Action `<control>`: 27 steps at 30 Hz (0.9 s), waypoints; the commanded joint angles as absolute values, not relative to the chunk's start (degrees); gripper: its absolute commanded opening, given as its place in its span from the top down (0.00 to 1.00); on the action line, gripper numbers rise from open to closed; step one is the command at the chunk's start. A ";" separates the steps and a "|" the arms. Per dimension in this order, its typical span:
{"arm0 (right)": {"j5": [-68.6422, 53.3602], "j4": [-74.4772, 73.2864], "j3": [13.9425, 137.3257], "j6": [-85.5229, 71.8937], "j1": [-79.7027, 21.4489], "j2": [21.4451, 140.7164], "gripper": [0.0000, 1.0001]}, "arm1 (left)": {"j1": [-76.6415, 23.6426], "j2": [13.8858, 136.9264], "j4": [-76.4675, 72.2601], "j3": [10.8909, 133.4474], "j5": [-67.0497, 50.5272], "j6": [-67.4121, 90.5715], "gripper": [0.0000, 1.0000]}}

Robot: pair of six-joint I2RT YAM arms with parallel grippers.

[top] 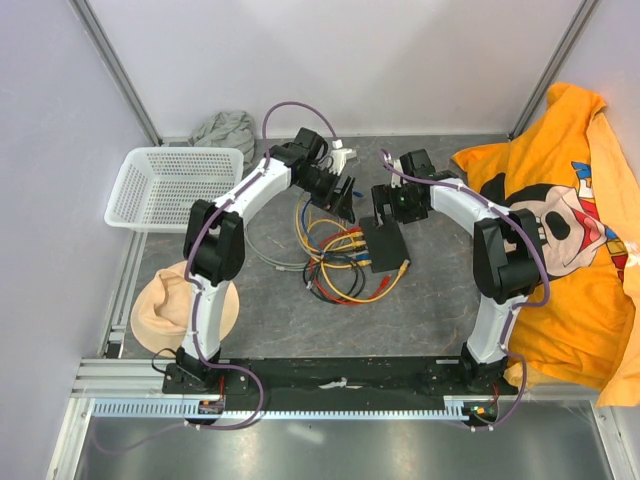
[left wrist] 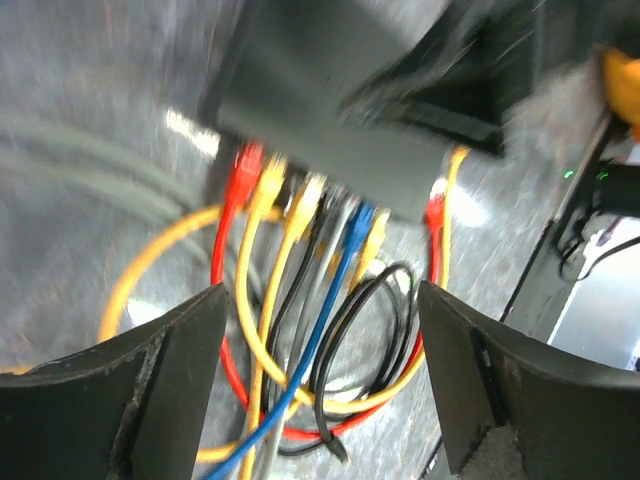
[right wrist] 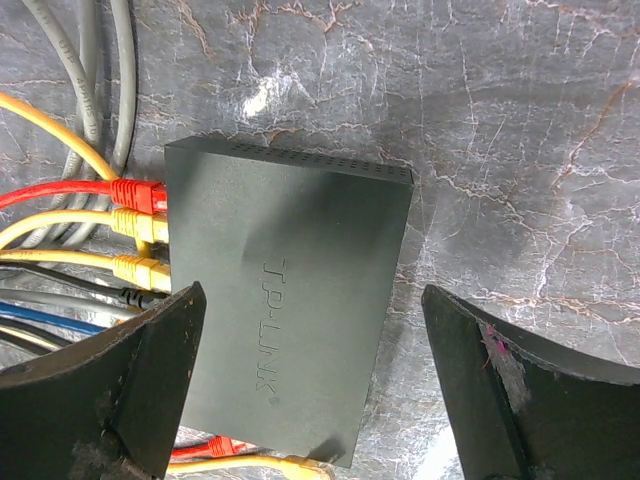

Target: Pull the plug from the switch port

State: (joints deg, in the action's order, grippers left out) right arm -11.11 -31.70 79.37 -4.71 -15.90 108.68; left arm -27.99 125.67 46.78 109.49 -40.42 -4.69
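Left tool: wide open, with nothing between its fingers. It faces the plugged edge of the switch and stops short of the plugs. This wrist view is blurred.
Right tool: fully open and gripping nothing. It hangs over the switch, one finger on the cable side and the other past the opposite edge. I cannot tell whether either finger touches the box.
Switch: a flat black TP-LINK box lying on the grey marbled tabletop. It sits mid-table between the two arms, directly below the right tool.
Plug row: a red plug, two yellow plugs and a black plug sit side by side in the sockets. A blue plug shows further along the row.
Other edge: one more red connector and one more yellow one lie against the box's near end. Whether they are seated there is unclear.
Cables: red, yellow, black, blue and grey loops are piled on the tabletop beside the switch, toward the left arm.
Done: nothing of the pull itself. Every plug in the row looks seated, and neither tool holds one.
Left to do: close the left tool on one plug, probably steady the box with the right tool, and draw the plug straight out. The task does not say which plug is meant.
Surroundings: a white basket stands far left and an orange shirt lies far right, both well clear.
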 commanded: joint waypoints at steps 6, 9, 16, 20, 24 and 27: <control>-11.16 -32.87 81.39 -2.90 -15.91 107.14 0.02 | -27.51 129.37 47.64 120.67 -47.19 -5.97 0.14; -11.34 -31.82 81.39 -3.43 -16.00 107.31 0.02 | -27.51 131.91 46.68 121.55 -47.12 -2.74 0.16; -13.18 -32.34 79.99 -1.94 -16.00 105.47 0.02 | -27.51 130.70 45.62 117.86 -44.40 -2.29 0.17; -13.36 -31.12 76.38 -1.41 -16.08 105.12 0.02 | -27.25 130.43 45.61 117.60 -43.77 -2.99 0.16; -11.96 -30.59 74.89 -0.44 -16.00 105.82 0.02 | -27.07 130.25 45.44 118.47 -42.01 -0.53 0.13; -10.64 -29.45 73.48 1.23 -15.91 107.22 0.02 | -27.16 130.78 45.26 118.04 -44.47 -0.53 0.03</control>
